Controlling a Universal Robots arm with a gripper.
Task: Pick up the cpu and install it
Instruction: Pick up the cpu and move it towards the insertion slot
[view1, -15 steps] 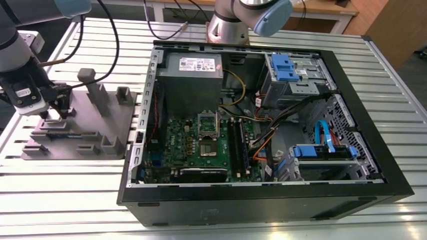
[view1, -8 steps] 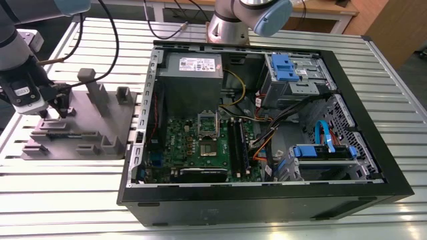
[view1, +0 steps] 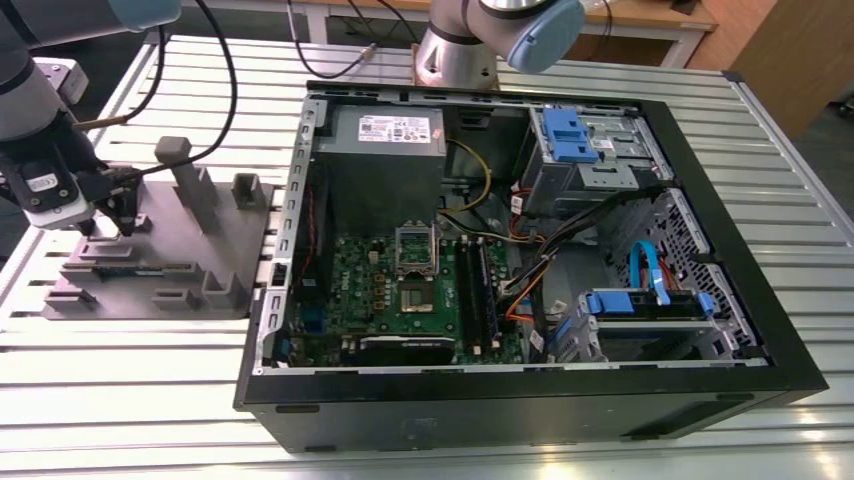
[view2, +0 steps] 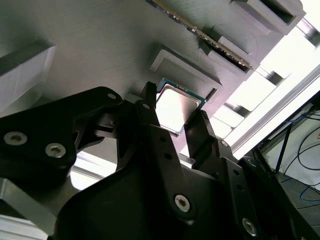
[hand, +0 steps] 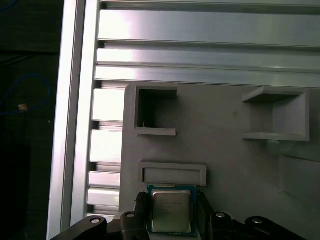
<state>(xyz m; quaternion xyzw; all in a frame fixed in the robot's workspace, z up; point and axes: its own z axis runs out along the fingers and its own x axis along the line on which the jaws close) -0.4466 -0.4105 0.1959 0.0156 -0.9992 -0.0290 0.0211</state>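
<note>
My jaws stand spread astride the small flat silver-topped square cpu (hand: 171, 210), seemingly clamped; I judge it light, fragile: grip opposite edges.

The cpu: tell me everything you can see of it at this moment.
The cpu is a small, flat, square chip with a shiny silver metal top, faint print on it, and a thin teal-green rim. It lies flat on the grey fixture, just beside a raised rectangular ledge. The hand straddles it from two opposite sides. It seems to be actually clamped.
</note>
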